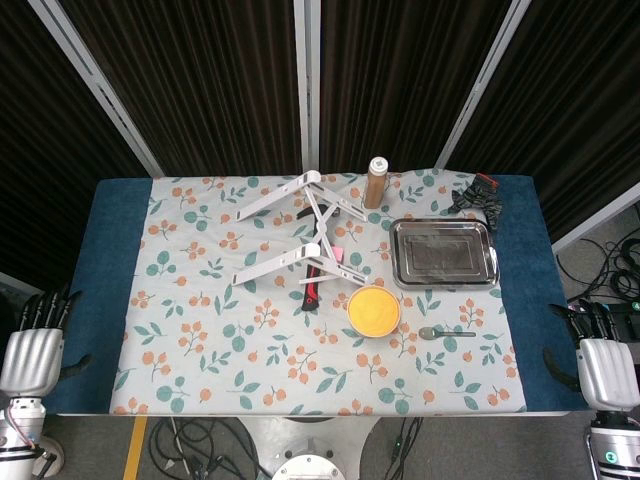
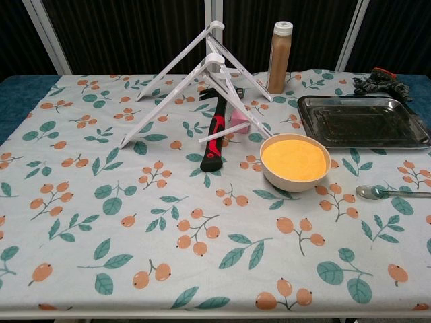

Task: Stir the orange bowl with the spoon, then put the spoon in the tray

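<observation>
Both hands empty, fingers extended: left hand (image 1: 32,350), right hand (image 1: 604,365). Spoon (image 1: 445,332) lies flat, inboard of the right hand; a fumbled pinch may knock the orange bowl (image 1: 374,310) beside it.

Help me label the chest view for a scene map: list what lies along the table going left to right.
White folding stand → black-and-red-handled hammer → brown bottle with white cap → orange-filled bowl → metal tray.

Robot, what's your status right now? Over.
Both hands, left hand and right hand, open at table edges. Spoon untouched on cloth right of orange bowl. Tray behind. Path clear.
</observation>
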### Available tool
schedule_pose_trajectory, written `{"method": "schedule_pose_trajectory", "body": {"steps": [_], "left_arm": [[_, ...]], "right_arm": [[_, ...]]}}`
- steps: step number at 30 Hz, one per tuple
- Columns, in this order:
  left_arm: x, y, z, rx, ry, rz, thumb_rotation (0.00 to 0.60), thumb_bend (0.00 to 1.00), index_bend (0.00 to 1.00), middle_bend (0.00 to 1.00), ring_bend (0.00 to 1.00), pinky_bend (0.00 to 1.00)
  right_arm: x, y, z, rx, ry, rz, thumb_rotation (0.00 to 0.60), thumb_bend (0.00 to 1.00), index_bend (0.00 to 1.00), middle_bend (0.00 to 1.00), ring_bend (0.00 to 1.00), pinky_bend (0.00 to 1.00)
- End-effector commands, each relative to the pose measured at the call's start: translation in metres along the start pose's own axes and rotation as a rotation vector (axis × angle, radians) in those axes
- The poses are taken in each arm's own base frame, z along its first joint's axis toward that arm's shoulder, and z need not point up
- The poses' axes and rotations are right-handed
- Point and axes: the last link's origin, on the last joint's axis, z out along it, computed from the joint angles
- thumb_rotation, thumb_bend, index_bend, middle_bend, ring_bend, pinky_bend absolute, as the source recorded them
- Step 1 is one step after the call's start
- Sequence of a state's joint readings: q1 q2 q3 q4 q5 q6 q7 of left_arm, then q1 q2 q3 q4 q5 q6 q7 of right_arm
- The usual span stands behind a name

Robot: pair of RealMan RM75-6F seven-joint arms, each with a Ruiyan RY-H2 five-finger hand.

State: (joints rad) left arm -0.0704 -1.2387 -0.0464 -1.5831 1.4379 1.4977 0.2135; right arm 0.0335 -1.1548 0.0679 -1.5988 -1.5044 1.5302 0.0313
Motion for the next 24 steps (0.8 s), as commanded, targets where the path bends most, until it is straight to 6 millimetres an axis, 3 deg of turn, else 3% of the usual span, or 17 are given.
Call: {"method": "schedule_pose_trajectory", "body": {"steps": [1,10,13,18,24], "left_arm": [[0.000,0.001,0.001,-0.001,0.000,-0.001,0.600,0.07,0.16,0.08,0.04,0.09],[0.000,0.003,0.002,-0.003,0.003,-0.024,0.600,0.07,0.16,0.08,0.04,0.09],[-0.001,0.003,0.001,-0.003,0.000,-0.030,0.600,0.07,0.16,0.08,0.04,0.09],[-0.001,0.003,0.000,0.006,-0.003,-0.045,0.600,0.07,0.16,0.08,0.04,0.09],[-0.005,0.000,-0.001,0.019,-0.023,-0.054,0.600,0.07,0.16,0.08,0.04,0.09]], "right_arm": [[0.001,0.000,0.001,0.005,0.006,0.000,0.600,0.30,0.20,0.27,0.09,0.07],[-0.002,-0.005,0.006,0.038,-0.022,-0.024,0.600,0.30,0.21,0.27,0.09,0.07],[-0.008,-0.015,0.014,0.082,-0.055,-0.052,0.600,0.30,0.27,0.28,0.09,0.08],[-0.031,-0.034,0.033,0.142,-0.158,-0.096,0.600,0.27,0.41,0.29,0.09,0.09],[-0.067,-0.049,0.057,0.166,-0.273,-0.144,0.600,0.22,0.45,0.28,0.09,0.09]]}}
